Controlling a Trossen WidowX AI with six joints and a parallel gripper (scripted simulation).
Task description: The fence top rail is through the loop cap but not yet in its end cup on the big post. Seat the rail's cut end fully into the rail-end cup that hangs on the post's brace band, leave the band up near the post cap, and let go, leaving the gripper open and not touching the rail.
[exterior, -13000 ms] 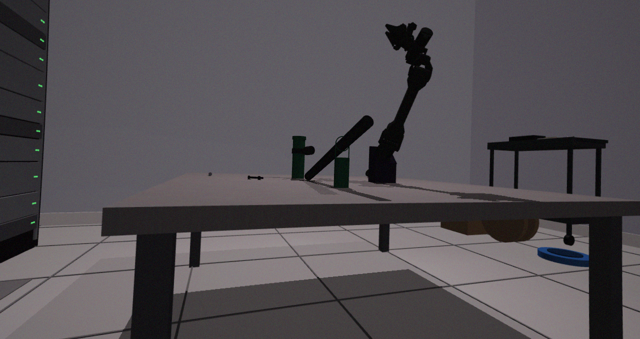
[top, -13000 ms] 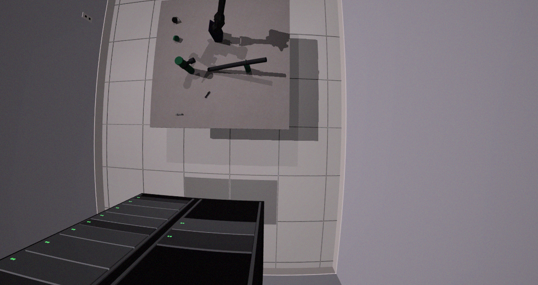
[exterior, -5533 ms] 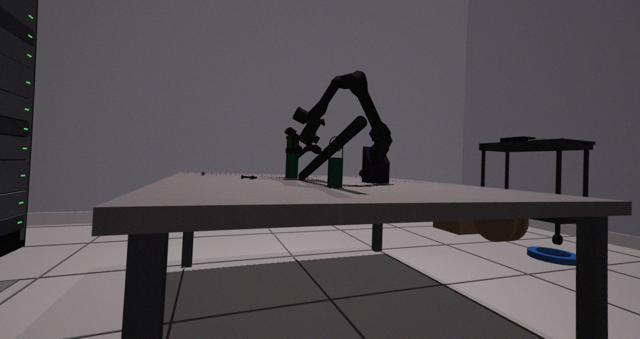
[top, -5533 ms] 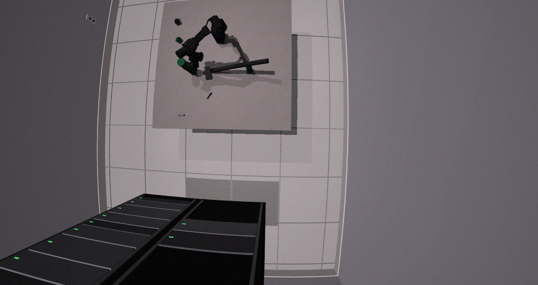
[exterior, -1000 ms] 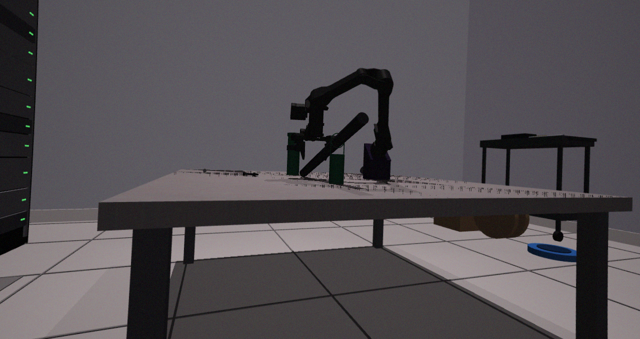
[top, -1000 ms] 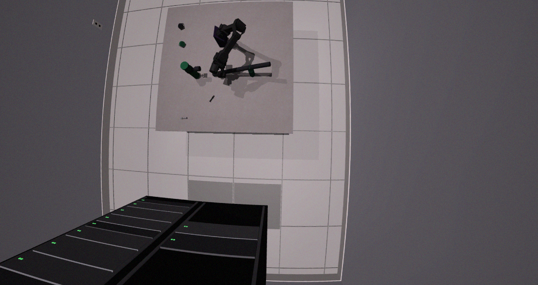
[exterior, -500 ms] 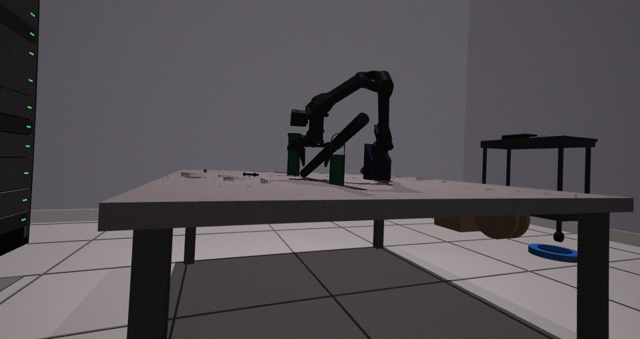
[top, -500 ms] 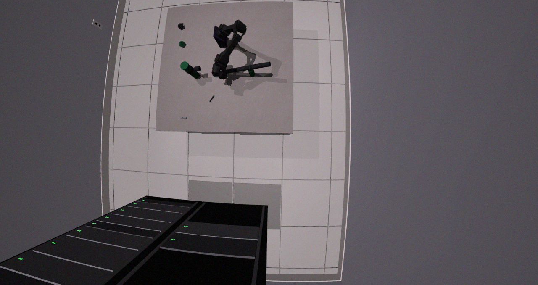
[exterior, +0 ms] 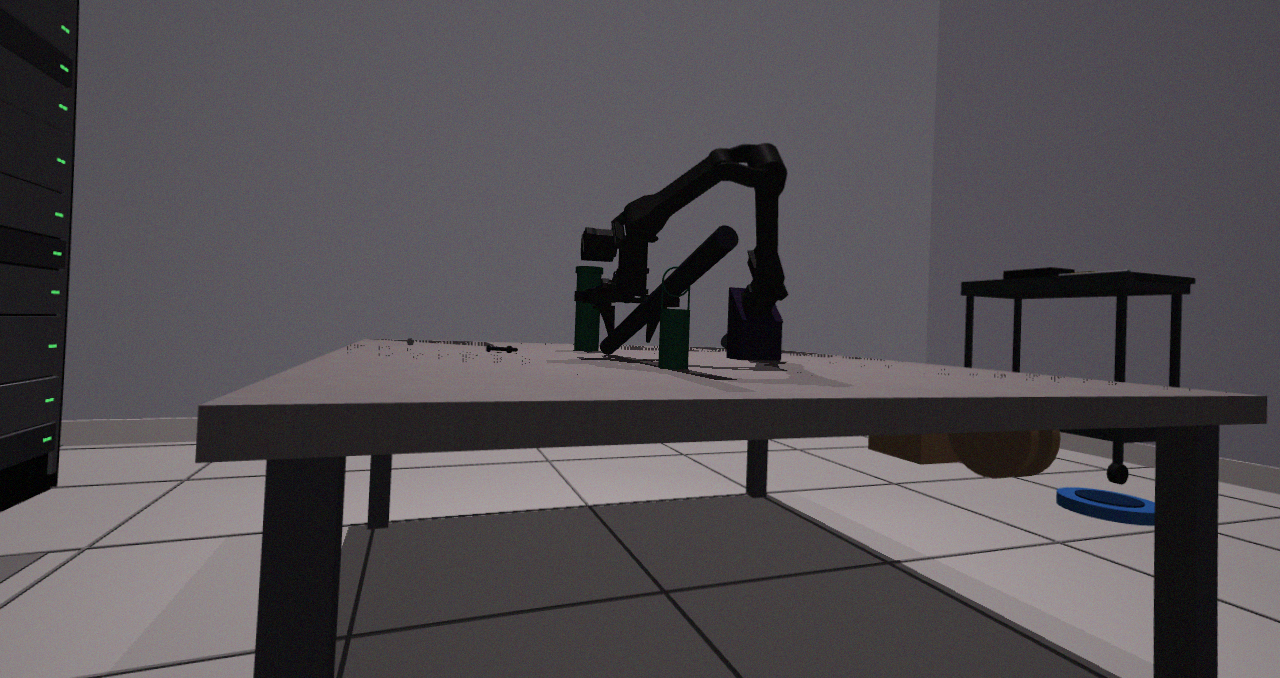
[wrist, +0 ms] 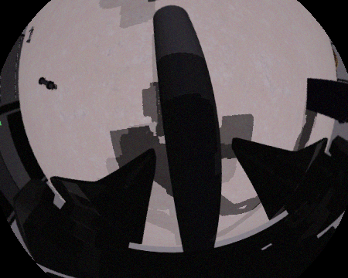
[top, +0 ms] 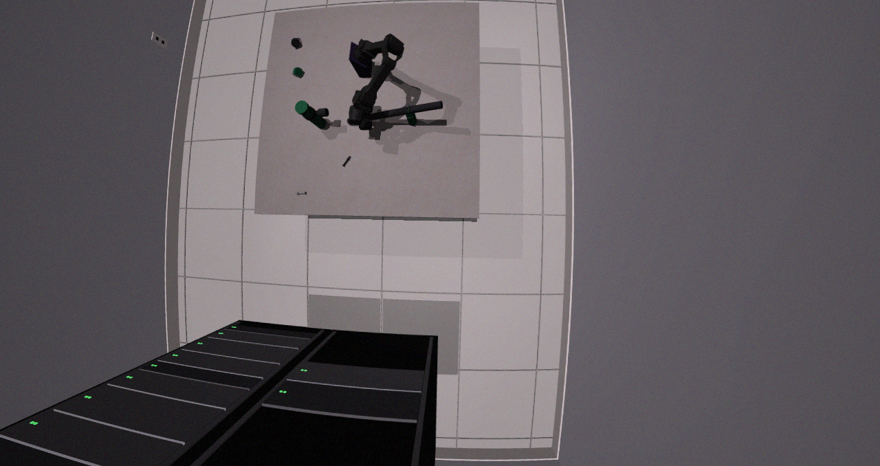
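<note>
The dark rail [top: 409,110] [exterior: 693,266] [wrist: 189,116] slopes from a raised far end through the loop on the short green post [top: 411,119] [exterior: 674,338] down to its lower end near the table top. The big green post [top: 302,107] [exterior: 587,320] stands upright past that end, with a gap between. Its dark rail-end cup [top: 322,112] sticks out high on the side facing the rail. My gripper [exterior: 631,335] [wrist: 195,147] is open and straddles the rail, with a visible gap on both sides in the wrist view. The gripper body hides part of the rail's lower portion in the overhead view.
A dark purple block [top: 359,60] [exterior: 754,341] [wrist: 329,98] stands at the arm's base. A small green part [top: 298,71] and a dark part [top: 296,42] lie beyond the big post. A dark bolt [top: 346,161] [wrist: 47,83] and a smaller one [top: 300,193] lie on the other side.
</note>
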